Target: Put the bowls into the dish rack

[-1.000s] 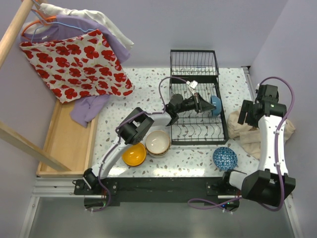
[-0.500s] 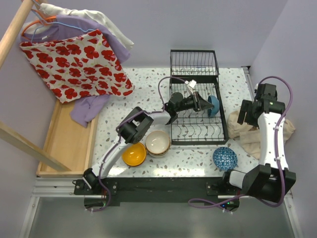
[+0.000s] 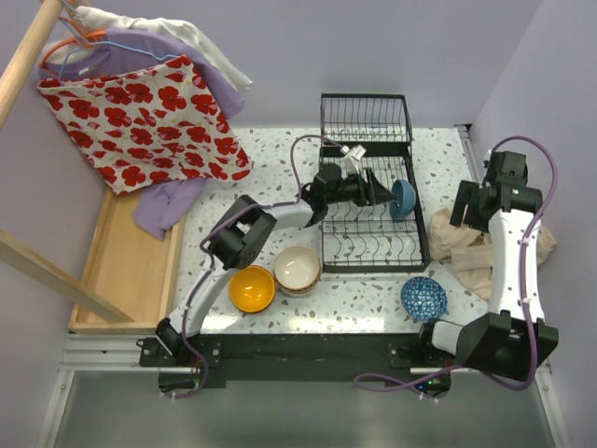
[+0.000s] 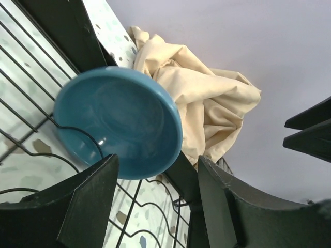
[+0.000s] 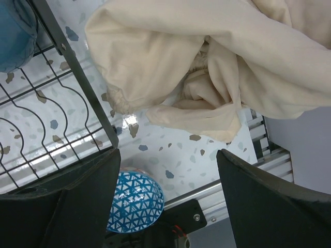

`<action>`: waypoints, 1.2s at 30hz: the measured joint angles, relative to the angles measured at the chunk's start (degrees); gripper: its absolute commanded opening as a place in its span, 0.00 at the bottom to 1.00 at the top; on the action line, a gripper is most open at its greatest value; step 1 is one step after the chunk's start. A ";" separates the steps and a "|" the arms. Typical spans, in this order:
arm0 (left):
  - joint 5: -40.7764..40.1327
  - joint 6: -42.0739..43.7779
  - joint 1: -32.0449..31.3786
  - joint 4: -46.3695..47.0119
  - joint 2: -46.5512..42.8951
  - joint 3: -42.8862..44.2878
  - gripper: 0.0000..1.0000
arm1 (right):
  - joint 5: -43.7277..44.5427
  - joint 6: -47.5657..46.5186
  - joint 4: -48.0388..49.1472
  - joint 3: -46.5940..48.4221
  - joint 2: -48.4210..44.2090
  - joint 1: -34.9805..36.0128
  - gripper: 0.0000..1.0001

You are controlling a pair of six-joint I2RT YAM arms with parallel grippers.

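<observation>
A plain blue bowl stands on its edge among the tines at the right side of the black wire dish rack. My left gripper is open just left of it. In the left wrist view the blue bowl leans on the rack wires beyond my left gripper, outside the jaws. An orange bowl and a cream bowl with a brown rim sit in front of the rack. A blue-white patterned bowl sits at the front right. My right gripper hangs open and empty above a cream cloth.
A crumpled cream cloth lies right of the rack, under my right arm. A wooden tray runs along the left edge. Clothes hang from a wooden rod at the back left. The rack's higher basket section is at the back.
My left gripper has opened and let go of the blue bowl, which now stands in the rack. The left arm has drawn back a little to the left. The right arm has barely shifted.
</observation>
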 measured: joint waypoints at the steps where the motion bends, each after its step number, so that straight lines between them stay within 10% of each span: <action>1: -0.09 1.46 0.35 -1.70 -1.18 -0.24 0.68 | -0.02 0.00 -0.02 0.07 -0.15 0.00 0.79; 22: 6.40 62.69 -5.70 -46.93 -37.90 -12.37 0.61 | -2.71 -2.64 -2.62 6.27 -8.50 0.00 0.81; 36: -9.57 83.14 -9.77 -82.99 -51.43 -22.14 0.59 | -12.57 -0.83 2.10 3.69 -7.67 0.00 0.82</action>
